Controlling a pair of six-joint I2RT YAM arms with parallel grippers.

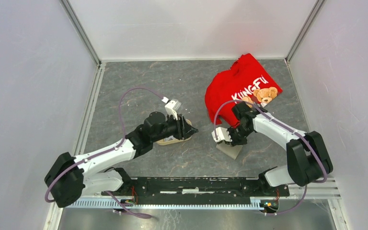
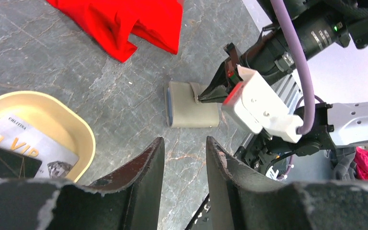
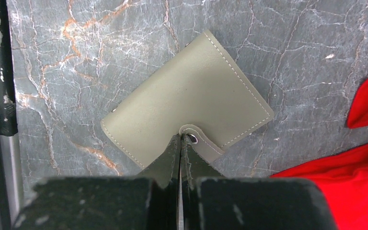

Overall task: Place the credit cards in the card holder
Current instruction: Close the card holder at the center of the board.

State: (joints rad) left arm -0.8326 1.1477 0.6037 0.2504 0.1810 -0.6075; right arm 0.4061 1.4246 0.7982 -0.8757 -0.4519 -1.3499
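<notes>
The card holder (image 3: 187,96) is a grey folded wallet lying closed on the marble table (image 1: 139,86), also visible in the top view as card holder (image 1: 232,151) and in the left wrist view as card holder (image 2: 191,112). My right gripper (image 3: 179,136) is shut, its tips pressed together right at the holder's snap tab (image 3: 199,141). The credit cards lie in the beige tray (image 2: 84,134): a pale grey VIP card (image 2: 28,143) and a dark card (image 2: 5,163). My left gripper (image 2: 184,139) hangs open beside the tray, with only table between its fingers.
A red shirt (image 1: 239,91) with a bear print lies at the back right, close behind the right arm. The left arm covers most of the tray (image 1: 168,141) in the top view. White walls enclose the table on three sides.
</notes>
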